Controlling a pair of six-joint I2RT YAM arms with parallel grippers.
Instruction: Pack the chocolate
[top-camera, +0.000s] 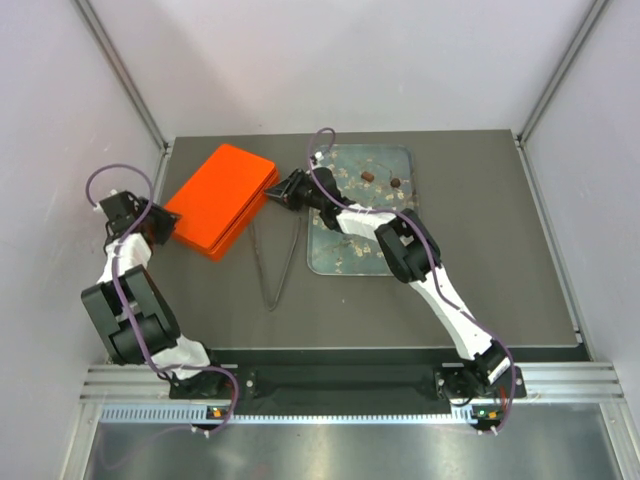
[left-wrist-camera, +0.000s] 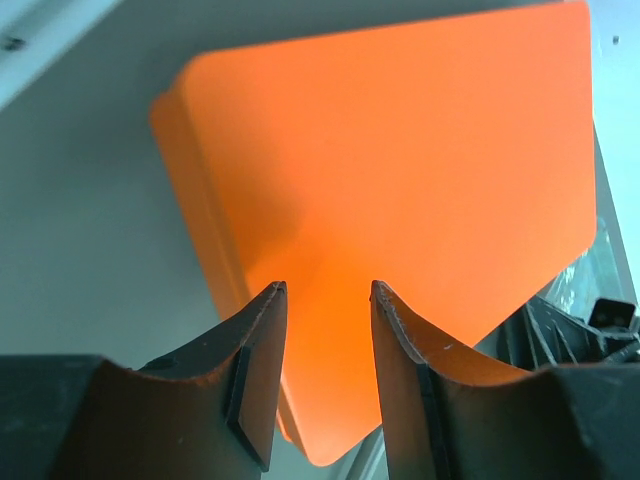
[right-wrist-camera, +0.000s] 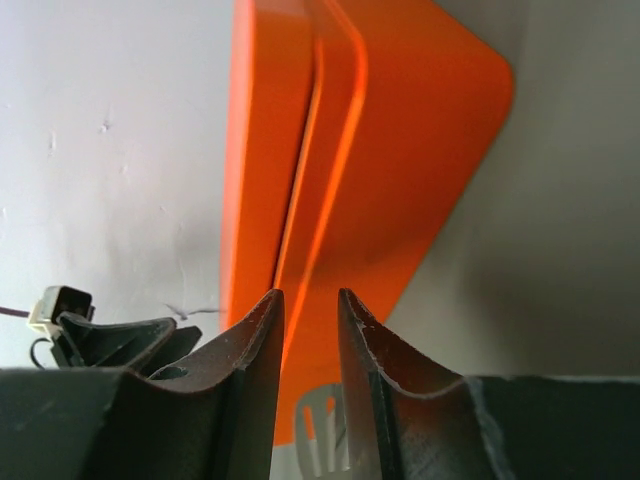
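You have left gripper (left-wrist-camera: 325, 290) and right gripper (right-wrist-camera: 310, 293) flanking the shut box (top-camera: 222, 200), jaws narrowly parted, hold unclear; likely to open it for chocolate (top-camera: 368, 177).

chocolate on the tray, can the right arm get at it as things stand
Probably yes: both chocolate pieces lie uncovered on the tray beside that arm, though the right hand is at the orange box.

Nothing readable is showing in any of the views. The orange box (top-camera: 222, 198) is presenting plain, unmarked faces. The glassy tray (top-camera: 335, 258) is carrying only a blotchy brown-and-white print, with no letters or numbers showing.
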